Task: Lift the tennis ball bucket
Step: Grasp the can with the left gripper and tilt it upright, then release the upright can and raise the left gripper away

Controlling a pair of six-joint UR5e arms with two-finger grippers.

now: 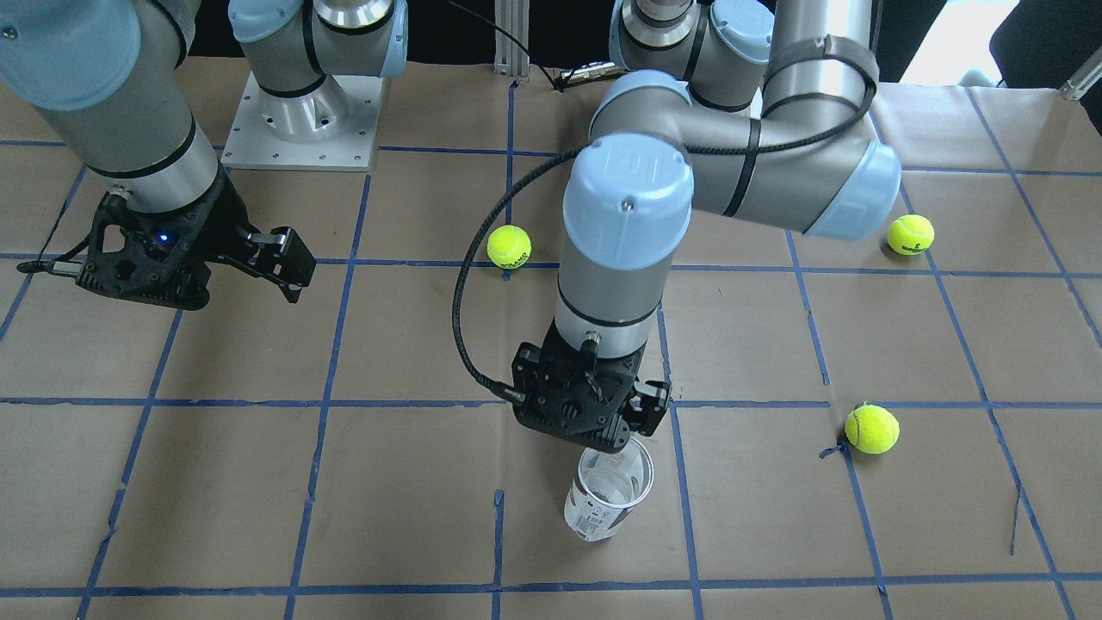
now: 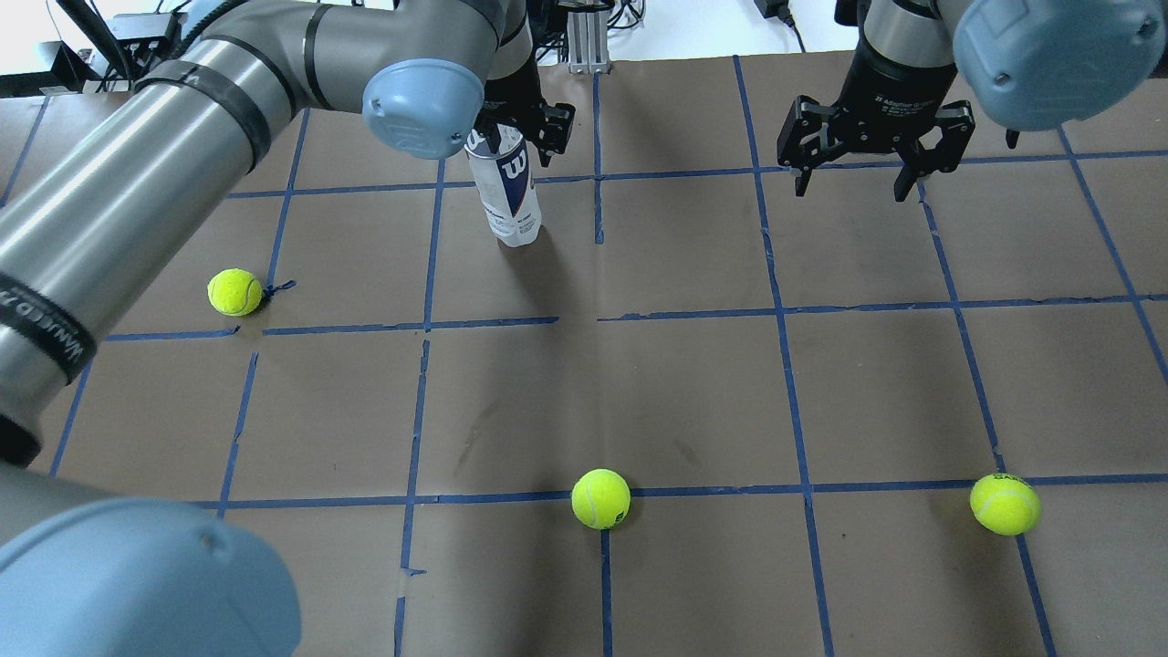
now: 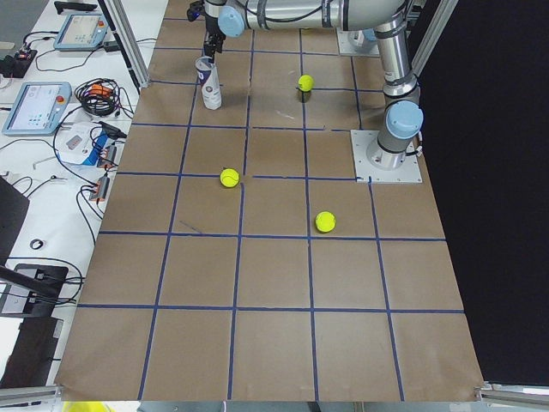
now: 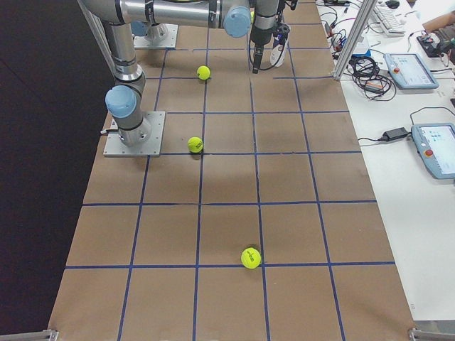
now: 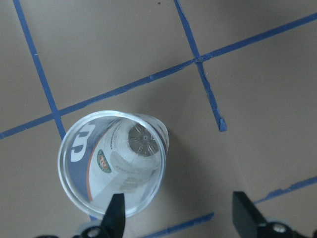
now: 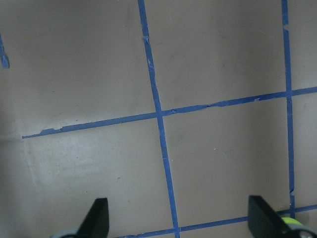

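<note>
Left gripper (image 5: 178,198), spread, over clear plastic cylindrical tennis ball bucket (image 5: 106,158) — likely light, slick, thin-walled — pinch rim wall gently

left gripper (image 5: 177,197), right gripper (image 2: 852,185): jaws apart

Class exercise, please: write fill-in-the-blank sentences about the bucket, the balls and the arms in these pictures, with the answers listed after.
1. The bucket stands ___ on the table.
2. The number of balls lying on the table is ___.
3. Seen from above, the inside of the bucket is ___.
4. The end effector over the bucket belongs to the ___ arm.

Missing words: upright; three; empty; left.
</note>
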